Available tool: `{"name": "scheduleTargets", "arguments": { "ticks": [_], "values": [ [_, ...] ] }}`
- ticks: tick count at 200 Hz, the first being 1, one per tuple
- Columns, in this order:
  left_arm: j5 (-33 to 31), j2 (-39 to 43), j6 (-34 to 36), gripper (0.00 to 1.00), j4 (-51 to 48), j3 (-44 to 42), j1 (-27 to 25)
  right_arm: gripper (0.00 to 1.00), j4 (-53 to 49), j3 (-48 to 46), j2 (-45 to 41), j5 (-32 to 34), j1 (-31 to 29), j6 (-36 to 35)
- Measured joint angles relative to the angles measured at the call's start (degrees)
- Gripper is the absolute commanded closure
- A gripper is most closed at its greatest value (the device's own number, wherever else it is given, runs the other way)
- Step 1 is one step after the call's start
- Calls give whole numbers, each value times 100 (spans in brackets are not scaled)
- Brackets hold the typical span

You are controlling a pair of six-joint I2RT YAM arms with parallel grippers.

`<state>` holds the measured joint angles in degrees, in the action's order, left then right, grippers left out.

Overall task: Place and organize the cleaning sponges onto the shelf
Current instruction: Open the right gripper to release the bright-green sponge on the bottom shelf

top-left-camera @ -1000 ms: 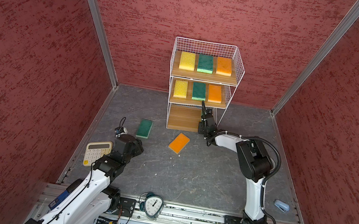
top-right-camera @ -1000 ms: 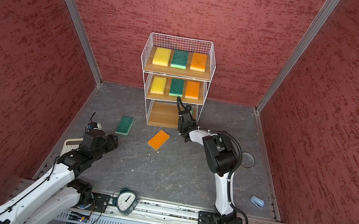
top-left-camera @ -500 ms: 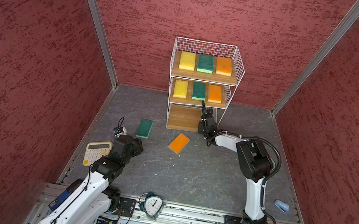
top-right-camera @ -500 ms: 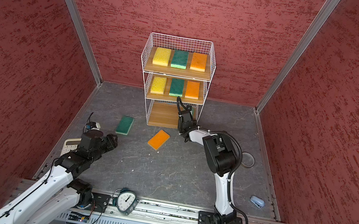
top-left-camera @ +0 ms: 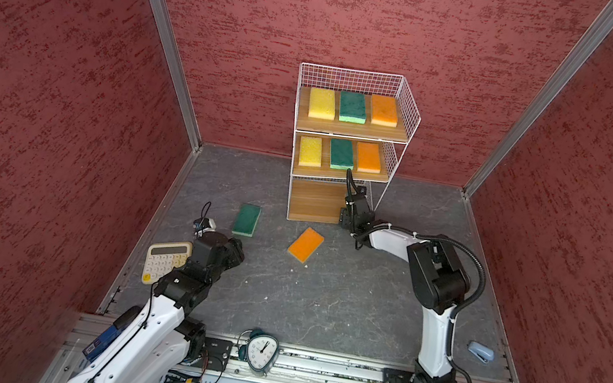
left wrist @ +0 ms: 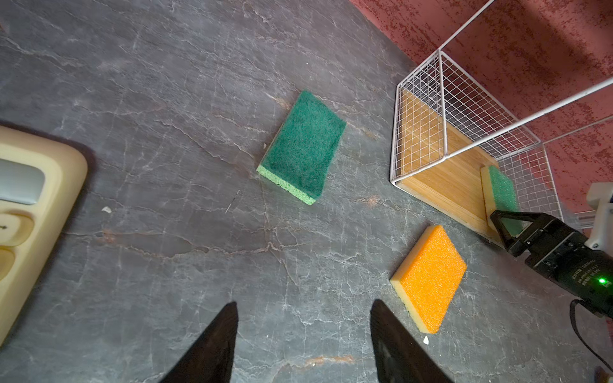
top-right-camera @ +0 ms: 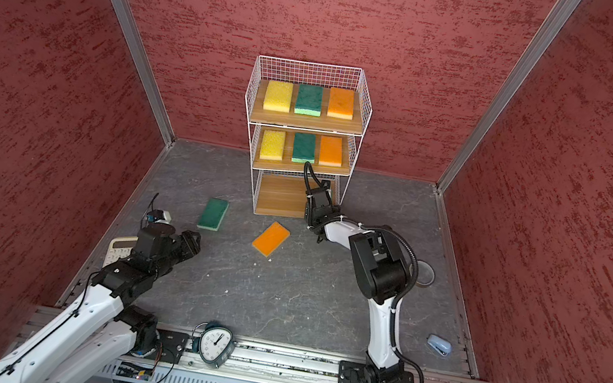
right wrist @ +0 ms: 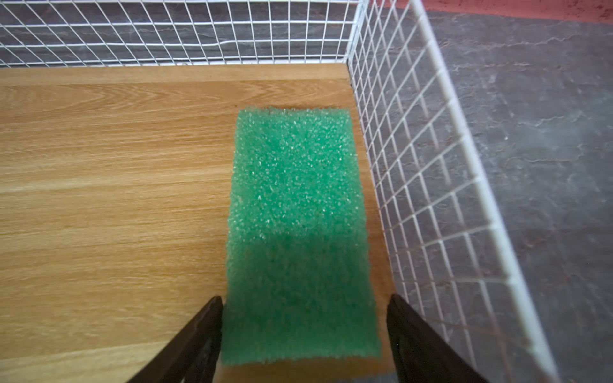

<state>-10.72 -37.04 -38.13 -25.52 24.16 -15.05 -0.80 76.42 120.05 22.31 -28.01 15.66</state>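
Grey floor (top-left-camera: 321,296), little moved since: L gripper (left wrist: 303,303) apart, empty; R gripper (right wrist: 305,297) apart, flanking green sponge (right wrist: 295,199).

shelf (top-left-camera: 410,104): white wire grid, light wood-grain boards. On its top board: yellow sponge (top-left-camera: 322,103), dark green sponge (top-left-camera: 353,105), orange sponge (top-left-camera: 384,110). Bottom-board sponge (right wrist: 298,215): light green, probably speckled, view blurry.

My fingers (left wrist: 209,351) are black tapering wedges. Behind them come black joints (top-left-camera: 435,277), white links (top-left-camera: 433,340), and one ribbed black cable (top-left-camera: 483,281).
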Motion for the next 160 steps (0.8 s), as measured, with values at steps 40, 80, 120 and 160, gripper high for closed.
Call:
{"name": "scheduleTargets", "arguments": {
  "ticks": [40, 80, 120, 160],
  "values": [
    [4, 114, -46, 36, -59, 0, 0, 19, -33, -61, -138, -4, 0, 22],
    [26, 216, -85, 36, -70, 0, 0, 19, -68, -258, -358, -22, 0, 68],
    [39, 295, -107, 36, -168, 0, 0, 26, -105, -463, -601, -92, 0, 168],
    [39, 385, -131, 36, -240, 0, -7, 43, -164, -636, -828, -330, 20, 337]
  ]
}}
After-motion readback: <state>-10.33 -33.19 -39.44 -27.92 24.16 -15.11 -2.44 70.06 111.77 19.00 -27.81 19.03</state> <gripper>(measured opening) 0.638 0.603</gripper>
